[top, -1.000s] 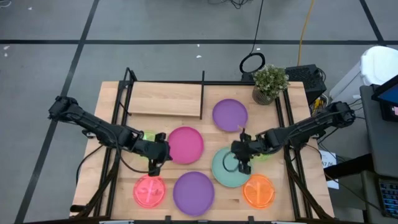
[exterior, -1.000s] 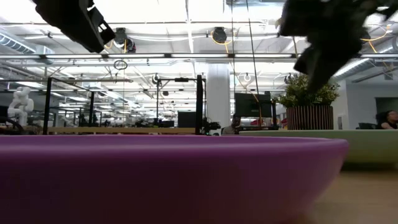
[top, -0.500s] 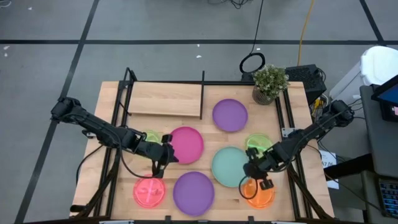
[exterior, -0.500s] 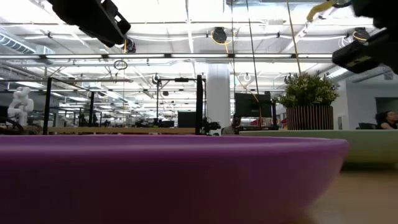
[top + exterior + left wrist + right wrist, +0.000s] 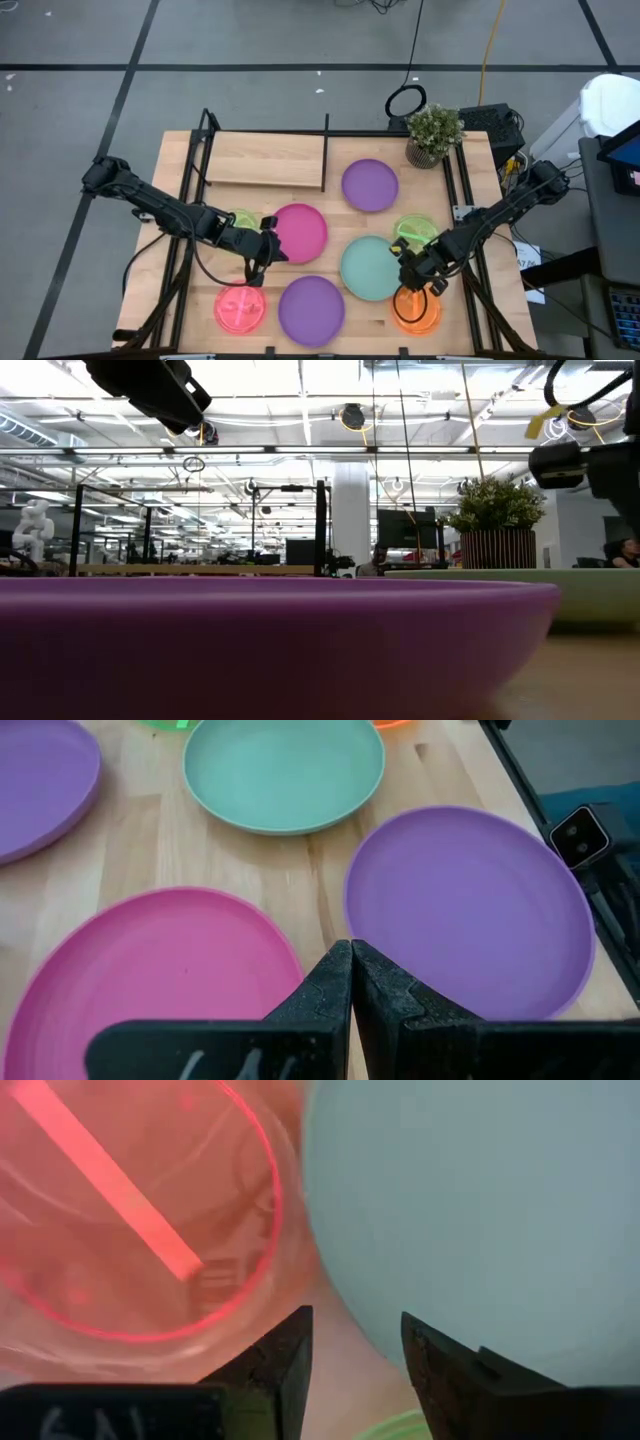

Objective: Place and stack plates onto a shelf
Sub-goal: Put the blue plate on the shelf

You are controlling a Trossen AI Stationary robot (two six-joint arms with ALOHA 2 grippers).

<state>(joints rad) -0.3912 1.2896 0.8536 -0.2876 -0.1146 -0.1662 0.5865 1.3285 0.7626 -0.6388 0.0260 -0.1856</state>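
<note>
The right gripper point(image 5: 413, 283) hangs low right of centre in the high view, its jaws parted with nothing between them, over the gap where the orange plate point(image 5: 416, 309) meets the mint plate point(image 5: 371, 268); its wrist view shows both rims, blurred and cut off by the frame edges. The left gripper point(image 5: 256, 272) sits left of centre, jaws pressed together and empty, between the magenta plate point(image 5: 298, 232) and the pink-red plate point(image 5: 240, 307) at lower left. A small green plate point(image 5: 243, 219) is mostly hidden under the left arm; another green plate point(image 5: 412, 231) is partly covered by the right arm. One purple plate point(image 5: 311, 310) lies at bottom centre, a second purple plate point(image 5: 369, 185) above centre. The shelf point(image 5: 265, 159) stands at upper left with no plate on it. A plant point(image 5: 433, 131) stands at upper right. In the low view the near purple rim fills most of the bottom, with the table showing only at lower right.
</note>
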